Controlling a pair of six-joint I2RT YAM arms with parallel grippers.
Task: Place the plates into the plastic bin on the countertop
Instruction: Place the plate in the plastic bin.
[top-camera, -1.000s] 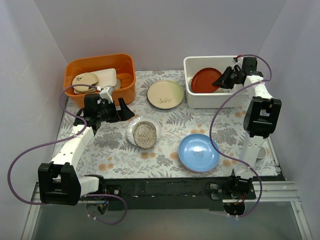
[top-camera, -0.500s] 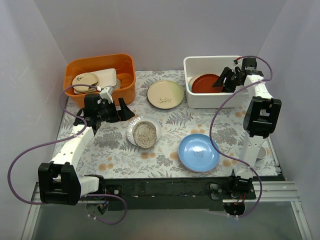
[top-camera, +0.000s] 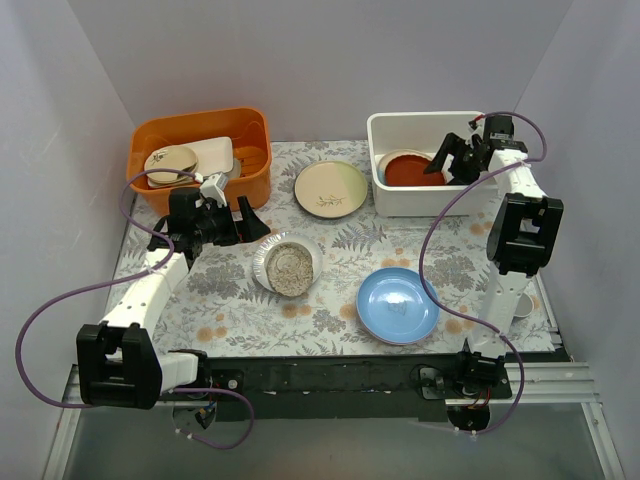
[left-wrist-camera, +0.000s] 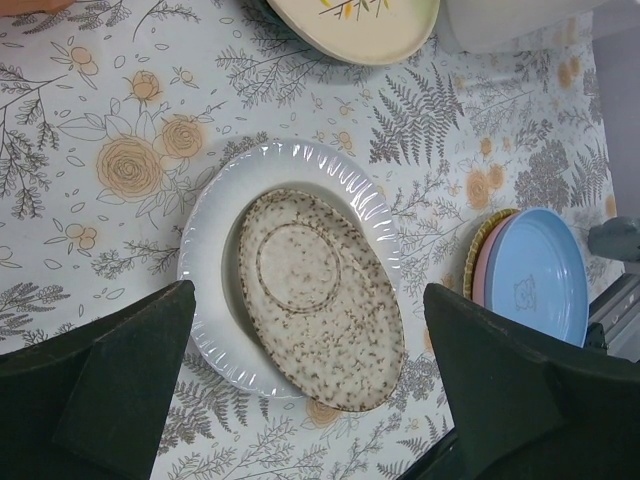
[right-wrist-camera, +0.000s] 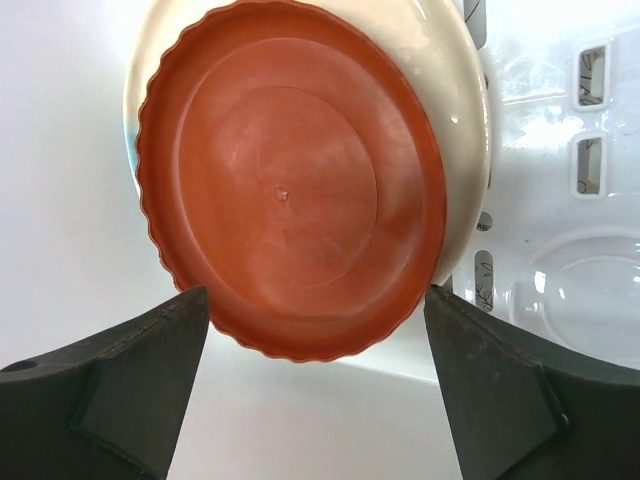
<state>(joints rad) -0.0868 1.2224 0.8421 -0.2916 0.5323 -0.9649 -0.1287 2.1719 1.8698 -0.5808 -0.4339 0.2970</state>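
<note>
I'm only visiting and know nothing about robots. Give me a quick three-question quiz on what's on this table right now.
1. True or false: the dark red plate lies inside the white bin.
2. What sits directly under the dark red plate? A) a cream plate B) a yellow plate C) nothing but the bin's slotted floor.
3. Which arm's gripper hangs open above the speckled oval dish?

Key: 1 true. 2 A. 3 the left gripper.
</note>
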